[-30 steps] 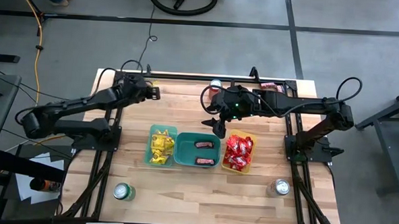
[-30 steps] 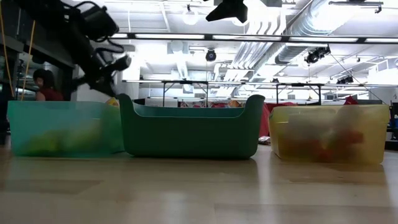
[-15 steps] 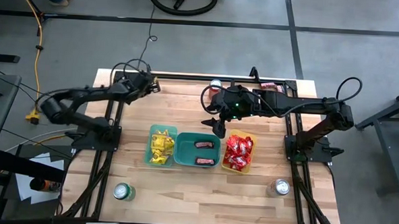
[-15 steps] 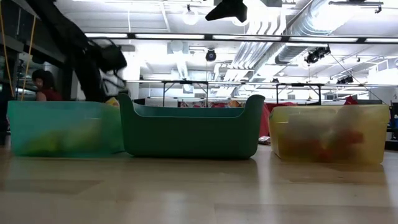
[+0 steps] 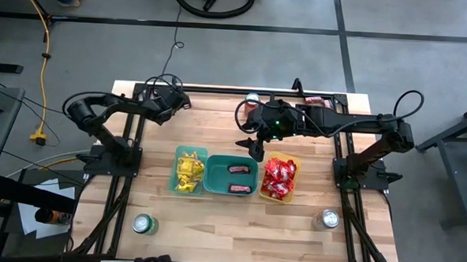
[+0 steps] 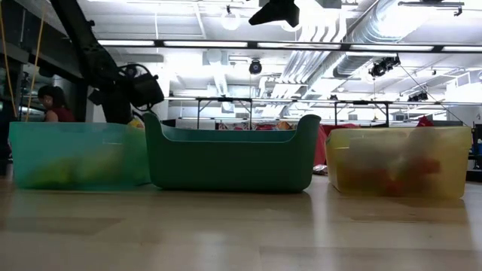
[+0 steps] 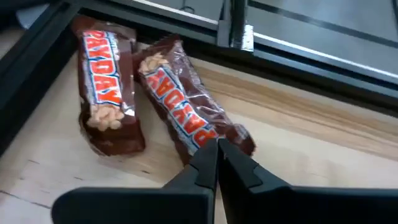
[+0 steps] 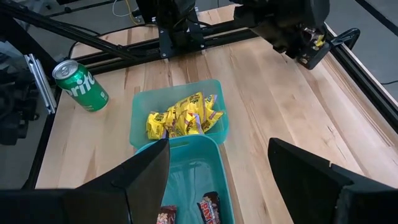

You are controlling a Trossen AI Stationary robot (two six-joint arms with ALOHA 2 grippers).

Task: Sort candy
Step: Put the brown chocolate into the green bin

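Note:
Two dark brown candy bars (image 7: 106, 93) (image 7: 186, 109) lie side by side flat on the wood at the table's far left corner, against the black frame rail. My left gripper (image 7: 217, 152) (image 5: 183, 103) is shut, slanting down, with its tips over the near end of the right-hand bar. My right gripper (image 5: 252, 145) (image 8: 217, 180) hangs open above the three bins, holding nothing. The pale teal bin (image 5: 189, 170) holds yellow packets, the green bin (image 5: 231, 177) holds brown bars, and the yellow bin (image 5: 279, 179) holds red packets. My left gripper's shut fingertips (image 7: 208, 158) stand at the near end (image 7: 239, 138) of the right-hand bar, coming at it slanting down from the near side. I cannot tell whether they touch its wrapper. Both bars lie flat on the table.
A green soda can (image 5: 142, 223) stands near the front left and a silver can (image 5: 328, 220) at the front right. A third can (image 5: 253, 98) and more candy (image 5: 318, 101) sit along the far edge. The black frame rail (image 7: 155, 15) borders the far side.
My left gripper has come down toward the table at the far left corner and tipped more steeply downward, staying shut. The arm behind it has folded back toward the table's left edge.

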